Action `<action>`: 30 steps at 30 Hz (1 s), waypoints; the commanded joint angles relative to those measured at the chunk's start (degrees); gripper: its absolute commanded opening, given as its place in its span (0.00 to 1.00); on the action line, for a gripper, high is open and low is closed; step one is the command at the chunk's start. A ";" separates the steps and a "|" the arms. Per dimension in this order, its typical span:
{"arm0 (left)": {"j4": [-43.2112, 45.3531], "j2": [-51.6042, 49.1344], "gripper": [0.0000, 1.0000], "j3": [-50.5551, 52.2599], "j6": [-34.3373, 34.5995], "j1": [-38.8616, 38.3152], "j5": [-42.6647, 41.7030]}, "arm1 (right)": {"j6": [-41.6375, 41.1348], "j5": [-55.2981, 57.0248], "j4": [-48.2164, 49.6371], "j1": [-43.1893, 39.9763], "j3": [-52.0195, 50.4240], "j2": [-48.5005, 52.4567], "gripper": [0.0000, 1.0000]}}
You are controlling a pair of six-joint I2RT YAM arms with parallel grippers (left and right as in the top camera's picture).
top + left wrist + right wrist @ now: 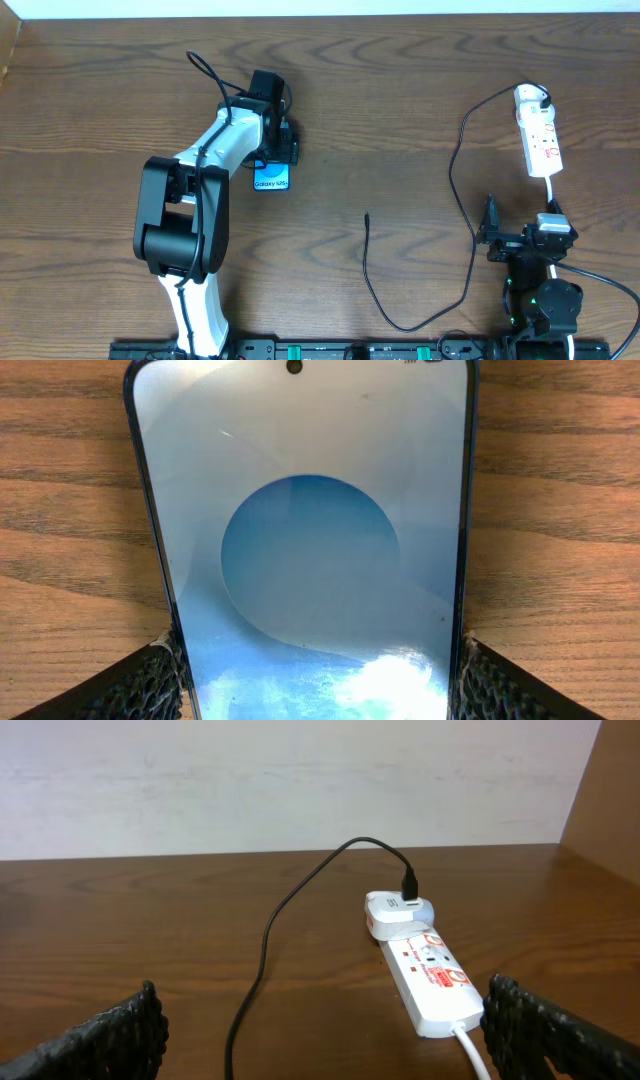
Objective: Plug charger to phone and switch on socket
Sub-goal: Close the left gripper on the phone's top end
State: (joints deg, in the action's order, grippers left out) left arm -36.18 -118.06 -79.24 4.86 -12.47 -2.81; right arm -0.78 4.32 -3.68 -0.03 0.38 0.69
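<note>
Phone is lying flat and screen-up on the table, left of centre in the upper half of the overhead frame. The left claw is straddling it, and in the wrist view both pads are pressing against its long edges, so I'm reading that as clamped on the phone. I'm guessing it's handling like any glass slab: stiff, fairly light, slick on the sides and easy to scuff or squirt out of the pads. Pinching across the long edges like this is looking like the sane hold, though the port isn't showing in any view. Charger is running from a white adapter on the socket at the upper right. It's swinging down in a big loop along the bottom edge and ending with its plug tip lying loose mid-frame, well apart from the phone. That cable is looking thin and floppy, so I'd be grabbing it right behind the tip, where it's stiff enough to aim. Right claw is gaping wide and holding nothing at the lower right, just below the socket, with the white cord running down toward it. Nothing's going into the phone yet, and I can't tell if the switch is on.
</note>
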 commanded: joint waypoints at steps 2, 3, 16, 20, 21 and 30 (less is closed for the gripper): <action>-1.01 -2.19 0.80 2.43 0.11 0.13 -1.07 | 0.66 0.04 -0.22 0.50 -0.07 -0.42 0.99; -0.98 -2.19 0.79 2.43 0.11 0.13 -1.07 | 0.63 0.04 -0.22 0.50 -0.07 -0.42 0.99; -1.01 -2.19 0.75 2.43 0.11 0.13 -1.07 | 0.66 0.04 -0.22 0.50 -0.07 -0.42 0.99; -1.01 -2.19 0.74 2.43 0.11 0.13 -1.07 | 0.66 0.04 -0.22 0.50 -0.07 -0.39 0.99; -1.01 -2.19 0.74 2.43 0.11 0.13 -1.07 | 0.66 0.04 -0.22 0.50 -0.07 -0.42 0.99; -1.01 -2.19 0.65 2.43 0.11 0.13 -1.07 | 0.63 0.04 -0.22 0.50 -0.07 -0.39 0.99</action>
State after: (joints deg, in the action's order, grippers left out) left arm -36.18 -117.97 -79.20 4.86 -12.47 -2.72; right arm -0.78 4.32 -3.68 -0.03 0.38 0.69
